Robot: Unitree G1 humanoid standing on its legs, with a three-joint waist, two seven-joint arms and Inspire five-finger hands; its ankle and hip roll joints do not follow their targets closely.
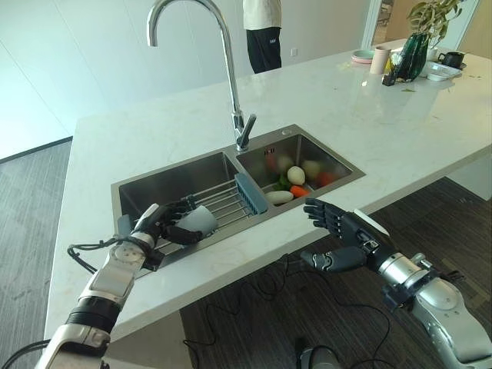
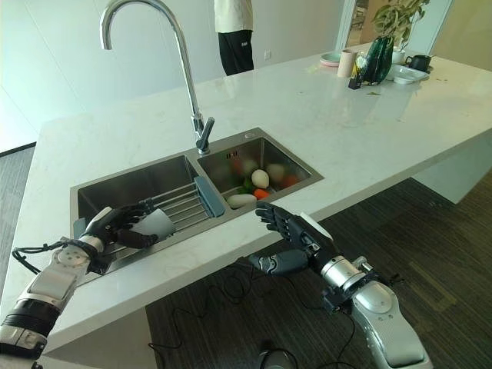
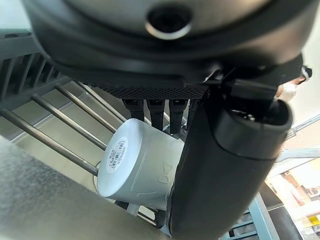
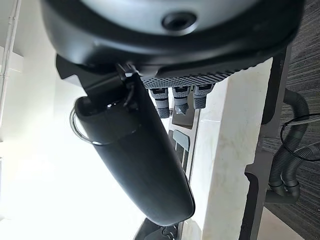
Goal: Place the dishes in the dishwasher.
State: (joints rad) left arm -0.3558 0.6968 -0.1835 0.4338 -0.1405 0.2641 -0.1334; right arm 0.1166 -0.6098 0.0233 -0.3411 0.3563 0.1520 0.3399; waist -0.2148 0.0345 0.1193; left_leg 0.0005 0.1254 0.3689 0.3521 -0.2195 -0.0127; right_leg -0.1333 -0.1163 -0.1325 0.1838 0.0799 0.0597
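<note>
A white cup (image 1: 203, 221) lies on its side at my left hand (image 1: 163, 222), whose fingers and thumb are still open around it. The cup rests on the metal drying rack (image 1: 223, 202) that spans the left basin of the steel sink (image 1: 171, 183). In the left wrist view the cup (image 3: 139, 170) shows its labelled bottom, with the thumb (image 3: 225, 165) beside it and the rack's bars under it. My right hand (image 1: 344, 228) hovers in front of the counter's edge, below the right basin, fingers spread and holding nothing.
The right basin holds vegetables (image 1: 296, 176). A tall curved faucet (image 1: 231, 61) rises behind the sink. At the far right of the white counter (image 1: 369, 115) stand a bowl (image 1: 440, 71), a cup (image 1: 380, 59), a plate (image 1: 362, 55) and a green vase (image 1: 411, 55). A person (image 1: 263, 34) stands behind.
</note>
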